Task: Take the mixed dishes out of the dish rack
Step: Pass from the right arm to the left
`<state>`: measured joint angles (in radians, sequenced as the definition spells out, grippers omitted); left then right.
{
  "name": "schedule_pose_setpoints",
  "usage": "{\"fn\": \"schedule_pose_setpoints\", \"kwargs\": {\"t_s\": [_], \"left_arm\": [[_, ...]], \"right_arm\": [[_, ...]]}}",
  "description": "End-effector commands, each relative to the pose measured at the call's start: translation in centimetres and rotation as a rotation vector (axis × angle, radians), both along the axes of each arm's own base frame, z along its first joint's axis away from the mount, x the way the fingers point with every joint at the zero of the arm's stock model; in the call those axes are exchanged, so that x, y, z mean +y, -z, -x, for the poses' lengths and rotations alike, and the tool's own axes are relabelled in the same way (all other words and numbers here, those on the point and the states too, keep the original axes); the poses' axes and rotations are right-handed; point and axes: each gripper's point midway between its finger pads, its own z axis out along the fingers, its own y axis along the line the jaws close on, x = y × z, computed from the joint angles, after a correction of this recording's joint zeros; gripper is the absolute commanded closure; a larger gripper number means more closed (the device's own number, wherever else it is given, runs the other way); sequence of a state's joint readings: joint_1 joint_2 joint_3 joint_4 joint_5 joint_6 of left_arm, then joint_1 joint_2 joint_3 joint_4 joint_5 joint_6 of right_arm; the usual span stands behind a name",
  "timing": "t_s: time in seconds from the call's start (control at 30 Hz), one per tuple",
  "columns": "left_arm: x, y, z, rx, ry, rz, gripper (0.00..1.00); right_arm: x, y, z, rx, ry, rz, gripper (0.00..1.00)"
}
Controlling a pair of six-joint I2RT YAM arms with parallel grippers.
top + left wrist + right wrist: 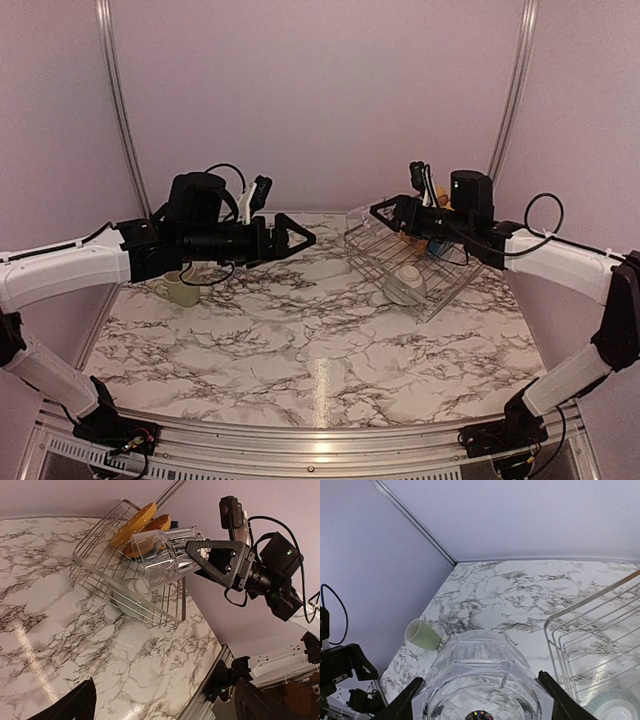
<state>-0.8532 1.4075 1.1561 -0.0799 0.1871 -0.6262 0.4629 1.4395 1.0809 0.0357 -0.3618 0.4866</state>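
My right gripper [386, 212] is shut on the clear glass [480, 670] and holds it lying sideways in the air, left of the dish rack [432, 285]. The left wrist view shows the glass [160, 555] between the right gripper's black fingers [215, 562]. Two yellow-orange plates [137, 522] stand in the rack, with a sliver of the blue plate [173, 525] behind them. The pale bowl [407, 283] lies in the rack's near end. The pale green mug [180, 290] rests on the table at the left. My left gripper [296, 238] is open, empty and raised above the table's left half.
The marble table [300, 350] is walled with pale panels and has a metal rail [300, 445] along its near edge. The rack [600, 630] fills the back right. The mug [422, 635] lies near the left wall.
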Motion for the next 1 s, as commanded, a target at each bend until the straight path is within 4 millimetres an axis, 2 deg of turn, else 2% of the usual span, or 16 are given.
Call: {"fn": "schedule_pose_setpoints", "kwargs": {"t_s": [0.0, 0.13, 0.3, 0.37, 0.5, 0.73, 0.97], "left_arm": [[-3.1, -6.5, 1.5, 0.044, 0.201, 0.399, 0.01], [-2.8, -7.9, 1.2, 0.094, 0.245, 0.571, 0.01], [-3.1, -8.3, 1.3, 0.137, 0.289, 0.665, 0.01], [-3.0, -8.7, 1.5, 0.14, 0.304, 0.703, 0.02], [-2.8, -9.8, 2.2, 0.126, 0.348, 0.778, 0.11], [-2.4, -9.5, 2.0, 0.125, 0.327, 0.79, 0.2], [-2.4, -9.5, 1.8, 0.119, 0.326, 0.789, 0.4]], "right_arm": [[3.2, -9.2, 4.3, -0.187, -0.261, -0.331, 0.54], [4.8, -9.9, 5.7, -0.196, -0.333, -0.384, 0.54], [6.3, -10.6, 7.5, -0.221, -0.405, -0.437, 0.53], [6.9, -10.4, 7.5, -0.207, -0.415, -0.447, 0.52], [8.2, -9.2, 8.0, -0.162, -0.466, -0.477, 0.52], [9.3, -8.4, 8.7, -0.127, -0.51, -0.51, 0.52], [10.1, -8.3, 9.7, -0.133, -0.539, -0.525, 0.52]]}}
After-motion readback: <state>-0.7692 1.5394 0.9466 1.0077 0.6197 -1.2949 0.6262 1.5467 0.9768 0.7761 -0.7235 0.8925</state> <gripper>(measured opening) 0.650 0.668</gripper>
